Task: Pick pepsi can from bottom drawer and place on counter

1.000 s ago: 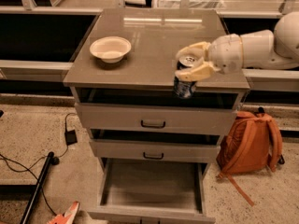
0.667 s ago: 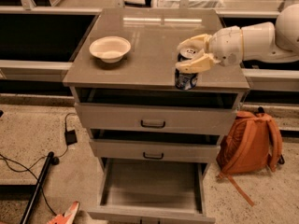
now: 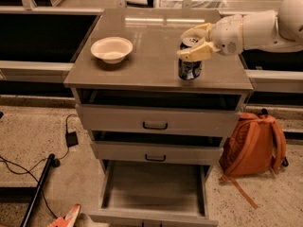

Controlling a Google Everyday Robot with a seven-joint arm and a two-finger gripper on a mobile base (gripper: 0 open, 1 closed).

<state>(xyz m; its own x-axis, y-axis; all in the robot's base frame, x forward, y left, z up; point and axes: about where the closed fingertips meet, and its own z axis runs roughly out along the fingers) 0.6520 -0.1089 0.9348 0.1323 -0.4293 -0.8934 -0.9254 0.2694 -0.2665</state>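
The pepsi can (image 3: 190,69), dark blue with a silver top, stands upright at the front right of the counter (image 3: 151,56). I cannot tell whether its base touches the slab. My gripper (image 3: 192,43) comes in from the right on a white arm and is shut on the can's top, with pale fingers (image 3: 195,53) on either side of the rim. The bottom drawer (image 3: 154,186) is pulled open below and its grey-brown interior holds nothing.
A white bowl (image 3: 111,49) sits on the counter's left half. The two upper drawers with black handles (image 3: 155,125) are slightly ajar. An orange backpack (image 3: 253,143) leans by the cabinet's right side. Cables and a black adapter (image 3: 71,138) lie on the floor at left.
My gripper has carried the can up and back, from in front of the counter's front edge to over the counter's front right part.
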